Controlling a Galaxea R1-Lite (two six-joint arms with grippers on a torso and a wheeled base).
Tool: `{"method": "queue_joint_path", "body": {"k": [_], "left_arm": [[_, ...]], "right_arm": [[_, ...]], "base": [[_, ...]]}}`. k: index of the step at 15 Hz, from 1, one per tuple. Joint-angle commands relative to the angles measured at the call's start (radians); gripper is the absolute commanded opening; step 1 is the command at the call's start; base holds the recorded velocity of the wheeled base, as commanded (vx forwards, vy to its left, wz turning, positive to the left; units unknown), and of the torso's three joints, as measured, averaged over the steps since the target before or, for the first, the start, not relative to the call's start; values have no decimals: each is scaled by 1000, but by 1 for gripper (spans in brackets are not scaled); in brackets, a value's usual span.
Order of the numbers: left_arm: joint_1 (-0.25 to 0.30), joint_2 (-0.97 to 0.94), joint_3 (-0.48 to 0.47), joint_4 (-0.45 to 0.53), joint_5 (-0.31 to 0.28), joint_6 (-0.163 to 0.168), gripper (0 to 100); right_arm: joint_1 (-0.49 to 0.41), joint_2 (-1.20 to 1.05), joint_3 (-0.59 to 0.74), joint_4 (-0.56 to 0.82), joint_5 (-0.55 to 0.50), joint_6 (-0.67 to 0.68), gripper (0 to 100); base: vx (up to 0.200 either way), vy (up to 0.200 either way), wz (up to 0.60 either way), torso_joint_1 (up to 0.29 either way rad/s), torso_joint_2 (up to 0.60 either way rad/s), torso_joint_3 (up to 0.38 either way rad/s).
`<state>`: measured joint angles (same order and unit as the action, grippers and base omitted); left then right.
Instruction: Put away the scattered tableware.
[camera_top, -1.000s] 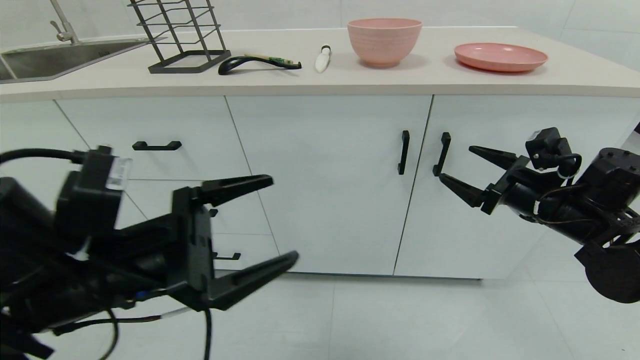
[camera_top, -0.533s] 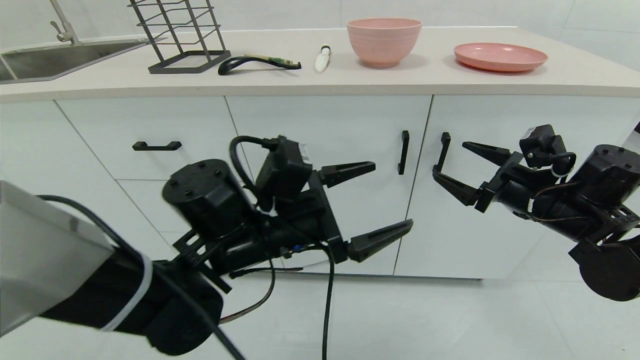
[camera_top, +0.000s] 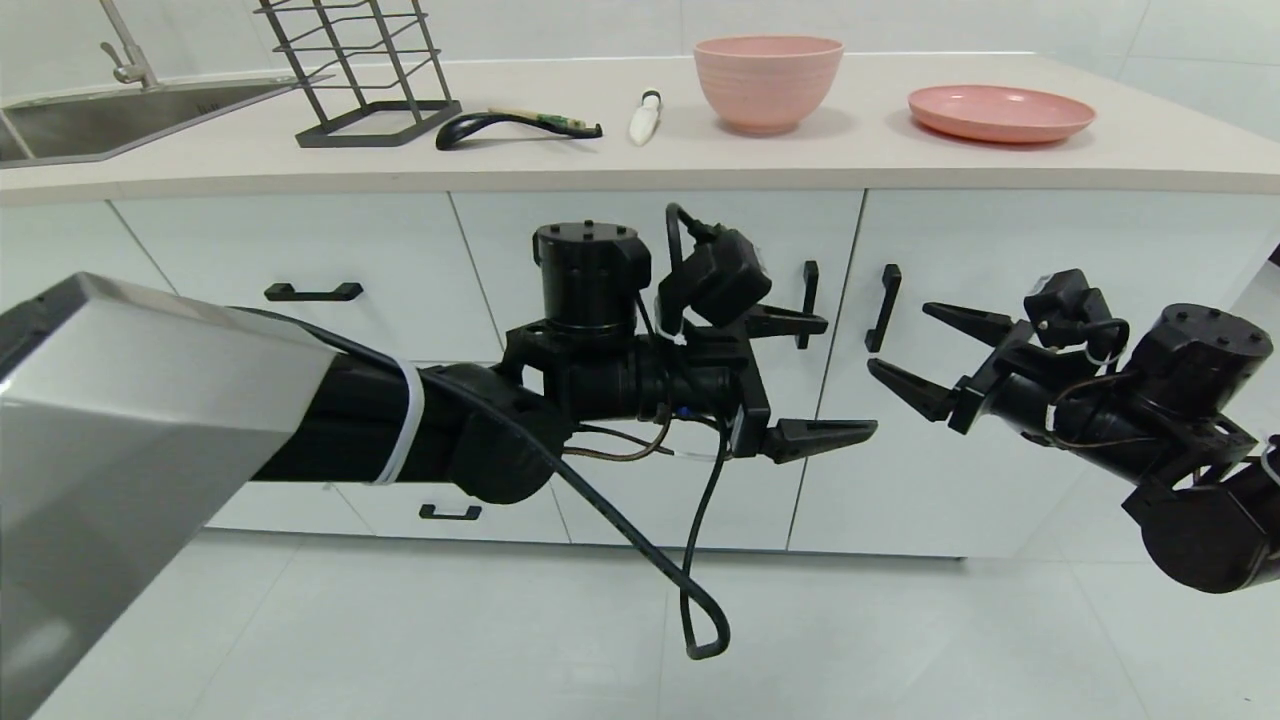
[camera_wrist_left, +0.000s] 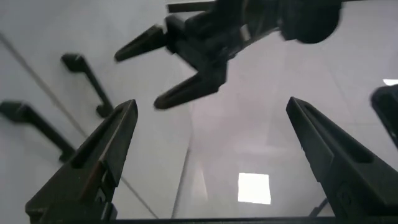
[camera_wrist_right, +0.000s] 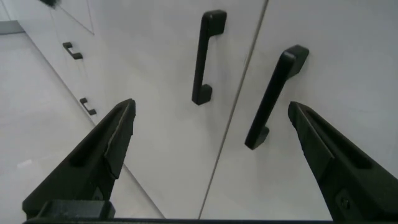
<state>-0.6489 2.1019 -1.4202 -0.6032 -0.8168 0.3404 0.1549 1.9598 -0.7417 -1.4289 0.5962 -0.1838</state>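
Resting on the counter (camera_top: 860, 165) are one pink bowl (camera_top: 768, 82), one pink plate (camera_top: 1000, 113).

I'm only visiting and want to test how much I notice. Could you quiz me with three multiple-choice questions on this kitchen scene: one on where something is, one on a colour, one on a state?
1. Where does the bowl stand? A in the sink; B on the counter; C on the floor.
2. What colour is the plate? A pink; B black; C blue.
3. How are the left gripper and right gripper? A both shut; B both open and empty; C each holding a cup.
Answers: 1 B, it sits on the counter near the plate. 2 A, it matches the bowl. 3 B, their fingers are spread with nothing between them.
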Motion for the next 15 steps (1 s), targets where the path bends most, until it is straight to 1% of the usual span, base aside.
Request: {"method": "queue_joint_path", "body": {"k": [1, 2, 5, 6, 8, 10, 11, 12, 13, 14, 15], "left_arm": [[-3, 53, -105, 48, -62, 23, 100], [-11, 59, -109, 49, -78, 22, 100], [-12, 87, -123, 43, -130, 15, 100], [-11, 99, -144, 39, -153, -1, 100], [-6, 112, -174, 39, -143, -29, 100], [-5, 133, -221, 37, -39, -52, 100], [-5, 147, -243, 37, 13, -80, 100], [-5, 152, -246, 31, 25, -90, 100], [-5, 159, -247, 6, 48, -113, 100], [-5, 168, -247, -41, 80, -149, 100], [-5, 176, -247, -79, 88, -176, 100]], "right_arm": [[-8, 59, -42, -1, 7, 0, 100], [-9, 97, -81, -1, 27, 0, 100], [-17, 157, -154, -7, 37, 1, 100], [-18, 163, -179, -7, 47, 1, 100], [-18, 163, -192, -7, 48, 3, 100], [-20, 169, -205, -7, 65, 0, 100], [-18, 177, -217, -7, 85, 0, 100], [-15, 179, -220, -7, 85, 0, 100], [-15, 186, -225, -7, 86, 0, 100], [-15, 192, -240, -7, 94, 0, 100], [-15, 195, -248, -7, 100, 0, 100]], "base": [[0, 0, 0, 0, 0, 0], [0, 0, 0, 0, 0, 0], [0, 0, 0, 0, 0, 0], [0, 0, 0, 0, 0, 0], [0, 0, 0, 0, 0, 0], [0, 0, 0, 0, 0, 0], [0, 0, 0, 0, 0, 0], [0, 0, 0, 0, 0, 0], [0, 0, 0, 0, 0, 0], [0, 0, 0, 0, 0, 0], [0, 0, 0, 0, 0, 0]]}}
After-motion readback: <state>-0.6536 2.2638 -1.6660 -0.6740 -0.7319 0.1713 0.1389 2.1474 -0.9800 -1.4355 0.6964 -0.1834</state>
